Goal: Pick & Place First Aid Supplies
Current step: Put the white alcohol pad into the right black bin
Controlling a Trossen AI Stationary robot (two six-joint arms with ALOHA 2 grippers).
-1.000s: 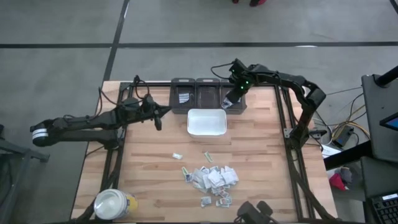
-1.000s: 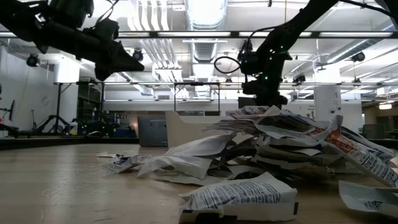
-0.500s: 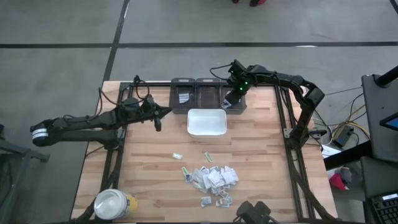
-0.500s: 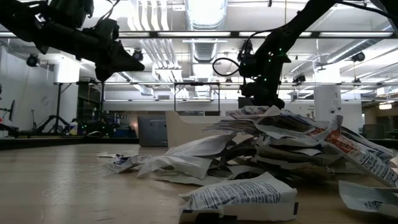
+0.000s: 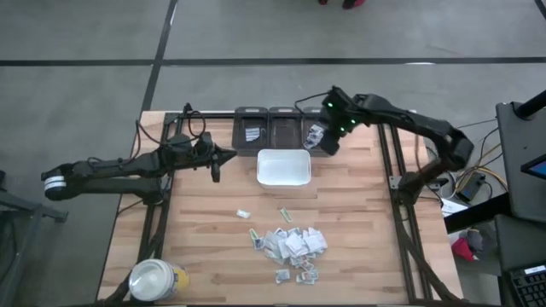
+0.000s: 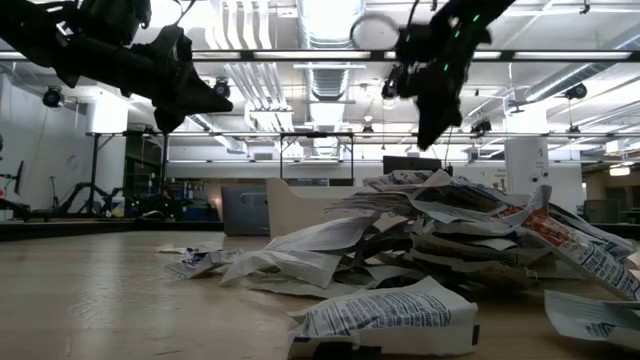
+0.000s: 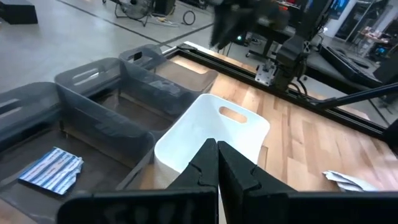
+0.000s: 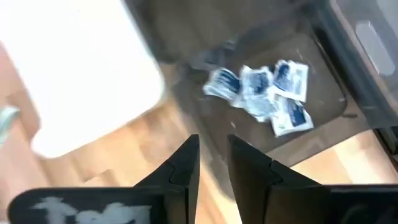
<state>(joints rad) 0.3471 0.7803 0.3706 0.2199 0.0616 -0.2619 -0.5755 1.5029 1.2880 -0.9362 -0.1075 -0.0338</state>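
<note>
The first aid supplies lie as a heap of small white printed packets on the near part of the wooden table, filling the front of the low view. A few packets lie on the floor of the right dark bin. One blue-striped packet lies in the left bin. My right gripper hangs open above the right bin, pointing down, nothing between its fingers. My left gripper is shut and empty, held level left of the white tray.
The white tray stands in front of three dark bins in a row at the table's far edge, the middle one between the other two. A white-lidded yellow jar sits at the near left corner. Bare wood lies between tray and heap.
My right gripper has risen from low in the right bin to well above it, most of this in the last half second, and its elbow has swung out to the right. The left arm and the heap have stayed put.
</note>
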